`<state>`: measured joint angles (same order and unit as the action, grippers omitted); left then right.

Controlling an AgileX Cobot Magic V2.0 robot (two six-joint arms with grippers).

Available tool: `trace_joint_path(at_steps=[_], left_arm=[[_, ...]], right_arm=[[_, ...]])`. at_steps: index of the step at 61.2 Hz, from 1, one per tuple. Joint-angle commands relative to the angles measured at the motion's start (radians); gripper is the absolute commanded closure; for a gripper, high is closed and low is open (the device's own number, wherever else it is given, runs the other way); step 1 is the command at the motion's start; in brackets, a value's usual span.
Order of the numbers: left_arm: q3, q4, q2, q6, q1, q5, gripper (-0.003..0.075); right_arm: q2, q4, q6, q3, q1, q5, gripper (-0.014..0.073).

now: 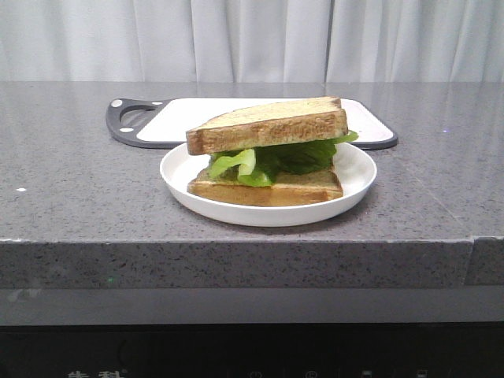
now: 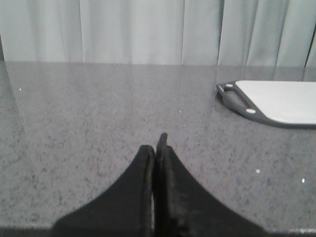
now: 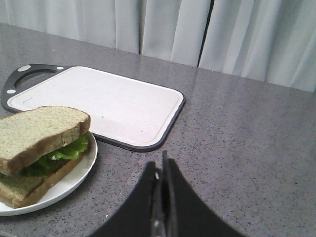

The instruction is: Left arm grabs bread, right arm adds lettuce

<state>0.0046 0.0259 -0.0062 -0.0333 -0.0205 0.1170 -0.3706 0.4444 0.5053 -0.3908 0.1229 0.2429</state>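
A sandwich sits on a white plate (image 1: pixel 358 169) at the counter's front middle. A thick bread slice (image 1: pixel 268 124) lies tilted on top of ruffled green lettuce (image 1: pixel 272 160), over a bottom slice (image 1: pixel 268 189). The right wrist view shows the same top bread (image 3: pixel 39 131), lettuce (image 3: pixel 69 149) and plate (image 3: pixel 74 178). My left gripper (image 2: pixel 157 147) is shut and empty over bare counter, away from the plate. My right gripper (image 3: pixel 160 168) is shut and empty, off to the plate's side. Neither arm shows in the front view.
A white cutting board with a dark grey rim and handle (image 1: pixel 138 126) lies behind the plate; it also shows in the left wrist view (image 2: pixel 281 101) and the right wrist view (image 3: pixel 98 103). White curtains hang behind the grey speckled counter (image 1: pixel 79 197).
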Motion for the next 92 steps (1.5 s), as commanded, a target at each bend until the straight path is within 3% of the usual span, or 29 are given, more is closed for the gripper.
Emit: trace_joint_path(at_steps=[1, 82, 88, 92], left_arm=[[-0.002, 0.010, -0.018, -0.009, 0.008, -0.053, 0.0739], [0.008, 0.000, -0.018, -0.009, 0.020, -0.047, 0.0739], [0.008, 0.000, -0.018, -0.009, 0.020, -0.047, 0.0739], [0.008, 0.000, -0.018, -0.009, 0.020, -0.047, 0.0739]], right_arm=[[-0.002, -0.002, 0.003, -0.026, -0.006, -0.075, 0.0700], [-0.002, -0.004, 0.003, -0.016, -0.006, -0.092, 0.0700], [-0.002, -0.083, -0.033, 0.000, -0.011, -0.110, 0.0700], [-0.002, -0.167, -0.125, 0.018, -0.014, -0.130, 0.0700]])
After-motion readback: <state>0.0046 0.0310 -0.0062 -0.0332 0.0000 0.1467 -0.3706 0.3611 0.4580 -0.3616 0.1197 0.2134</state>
